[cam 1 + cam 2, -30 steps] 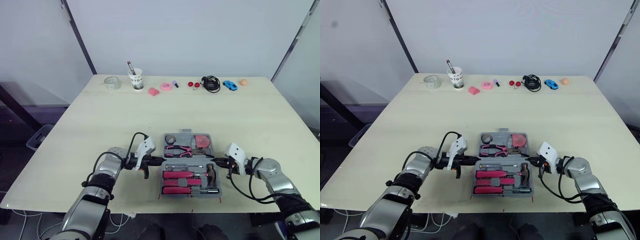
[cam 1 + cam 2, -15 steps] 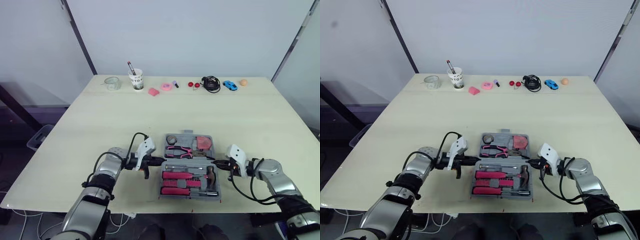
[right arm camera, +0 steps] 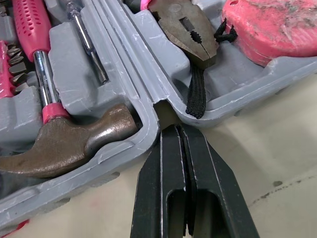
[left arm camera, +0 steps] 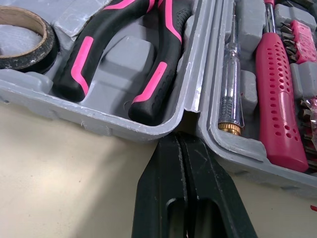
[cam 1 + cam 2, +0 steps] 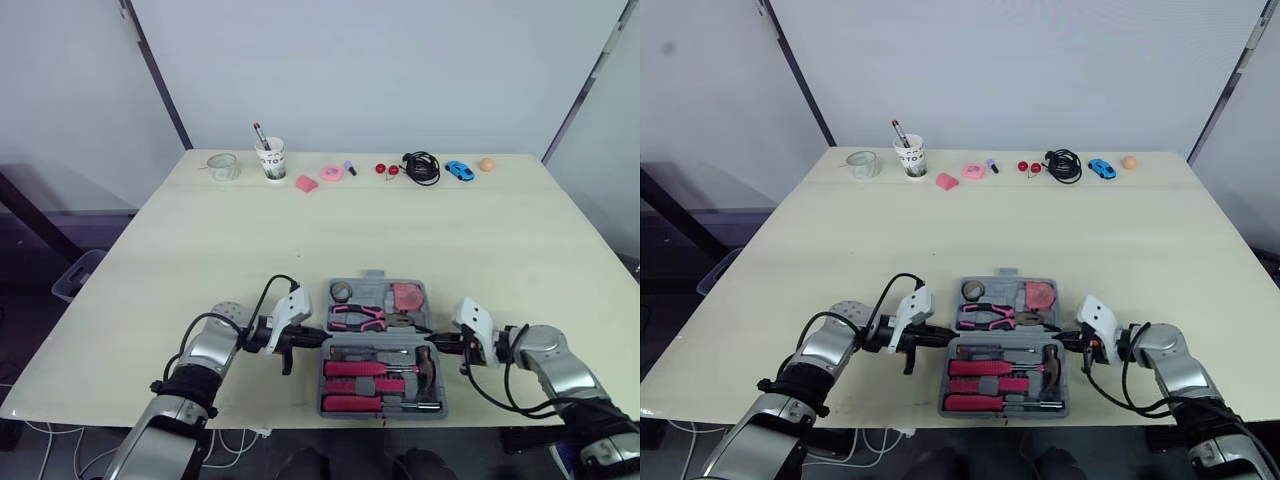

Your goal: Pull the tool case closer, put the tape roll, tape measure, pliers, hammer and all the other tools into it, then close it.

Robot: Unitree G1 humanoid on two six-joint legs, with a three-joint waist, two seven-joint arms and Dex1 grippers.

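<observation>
- The case [image 5: 325, 385] lies open near the table's [image 5: 200, 230] front edge, loaded.
- Left gripper [image 4: 178, 141] and right gripper [image 3: 173, 131] are both pinched closed on nothing, tips at the hinge notches on either side.
- I judge an even, level draw avoids skewing.
- Hammer [image 3: 74, 144] and pliers [image 4: 129, 54] look seated; I avoid jolts.

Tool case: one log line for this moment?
tool case: open, tools inside | left gripper: jaws shut, tips at hinge notch | right gripper: jaws shut, tips at hinge notch | close: pending
</observation>
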